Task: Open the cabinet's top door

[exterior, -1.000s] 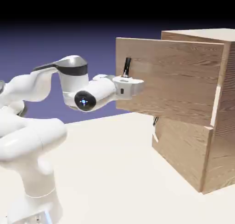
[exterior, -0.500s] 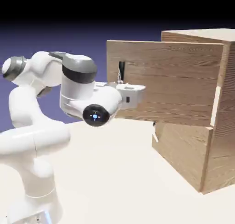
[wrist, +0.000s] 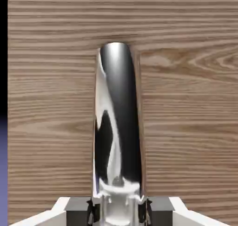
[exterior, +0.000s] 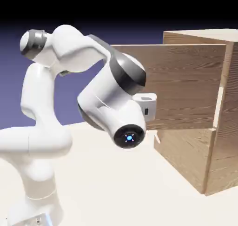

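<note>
Gripper (wrist: 118, 210) clamped on the shiny handle (wrist: 117, 123) of the top door (exterior: 186, 83), fingers (wrist: 91, 211) tight against its sides in the hand view. Door stands swung outward from the cabinet (exterior: 218, 141), spanning the exterior view's centre right. Arm (exterior: 109, 100) covers the door's left edge there.

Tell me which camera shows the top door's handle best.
The hand view: the handle fills its middle as a shiny metal bar against the top door, with the gripper shut on its near end. In the exterior view the arm hides the handle; only the swung-out door panel shows.
</note>
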Available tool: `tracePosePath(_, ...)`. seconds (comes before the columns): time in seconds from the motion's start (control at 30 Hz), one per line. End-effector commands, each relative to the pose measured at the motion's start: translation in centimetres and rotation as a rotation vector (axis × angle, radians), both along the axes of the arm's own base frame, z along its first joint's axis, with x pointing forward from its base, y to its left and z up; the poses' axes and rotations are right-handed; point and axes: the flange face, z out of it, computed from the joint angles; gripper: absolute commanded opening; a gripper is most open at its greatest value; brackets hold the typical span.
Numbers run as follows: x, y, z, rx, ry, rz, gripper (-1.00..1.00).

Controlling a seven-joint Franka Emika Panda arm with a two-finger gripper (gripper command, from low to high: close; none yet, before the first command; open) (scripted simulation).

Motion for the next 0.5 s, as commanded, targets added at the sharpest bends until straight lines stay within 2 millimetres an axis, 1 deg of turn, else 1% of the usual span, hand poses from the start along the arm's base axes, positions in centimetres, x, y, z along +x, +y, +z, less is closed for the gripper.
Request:
tracePosePath(0.0,0.1,-0.7,0.0,0.0,0.0,0.018,-1.0)
tracePosePath(0.3,1.3,-6.6,0.0,0.0,0.0,0.18,-1.0)
tracePosePath(0.43,2.0,-8.9,0.0,0.0,0.0,0.245,-1.0)
tracePosePath(0.47,2.1,-9.2,0.0,0.0,0.0,0.254,-1.0)
